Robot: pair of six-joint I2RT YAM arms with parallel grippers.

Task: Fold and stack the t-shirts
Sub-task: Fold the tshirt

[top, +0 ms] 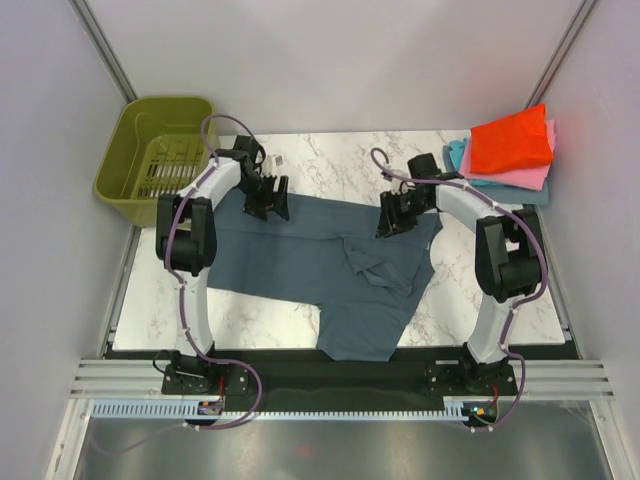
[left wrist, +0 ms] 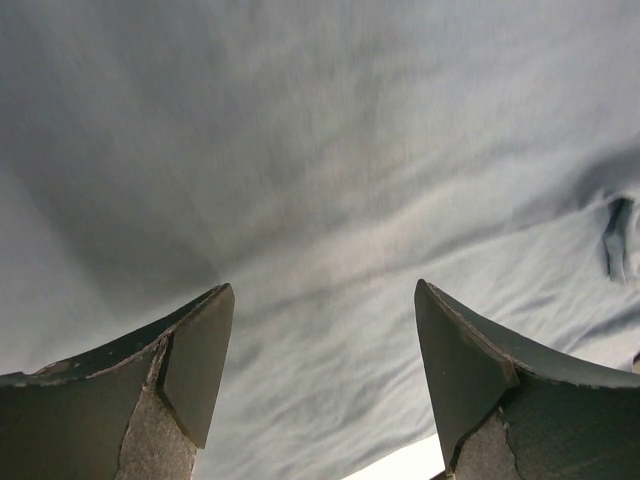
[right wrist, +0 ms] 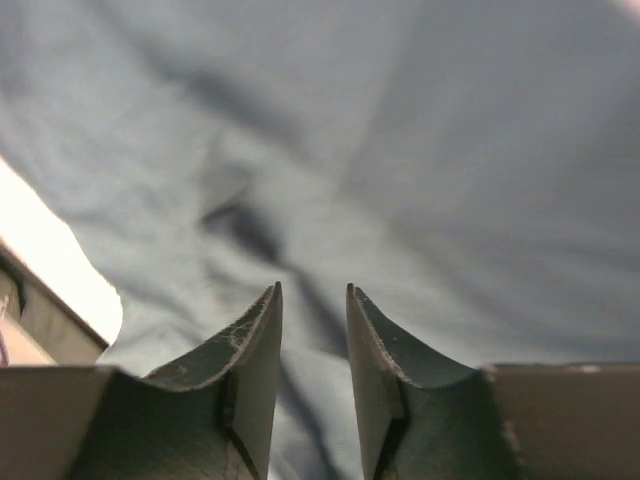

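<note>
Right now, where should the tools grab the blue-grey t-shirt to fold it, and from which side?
Probably the far edge of the blue-grey t-shirt, near each far corner, left tool and right tool dropping from above. It lies flat on the marble table, so only the thin edge offers a pinch.

Setting: robotics laboratory test cell. Indicators: plain white wall panels [top: 330,60] in aluminium framing [top: 100,40]; a marble-pattern table [top: 330,160]; the left arm [top: 190,270] and right arm [top: 505,260] bolted at its near edge; a slotted cable duct [top: 330,408] below.
</note>
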